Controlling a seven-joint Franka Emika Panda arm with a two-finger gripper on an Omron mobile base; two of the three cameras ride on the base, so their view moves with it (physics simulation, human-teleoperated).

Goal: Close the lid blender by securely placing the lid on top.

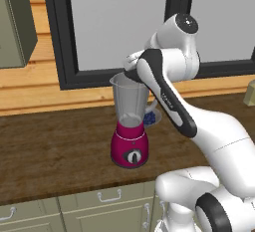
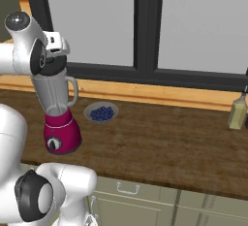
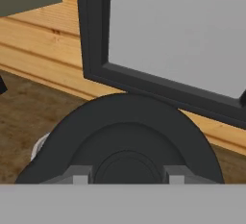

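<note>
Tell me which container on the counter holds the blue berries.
The small grey bowl, low and open, sitting just right of the blender. The blender's tall clear jar and the yellowish bottle at the far right show no berries.

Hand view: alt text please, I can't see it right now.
A flat round black lid with a raised centre, clamped in the gripper, fills the foreground. Behind it lie a brown wooden counter, a pale wood sill and a dark-framed window.
</note>
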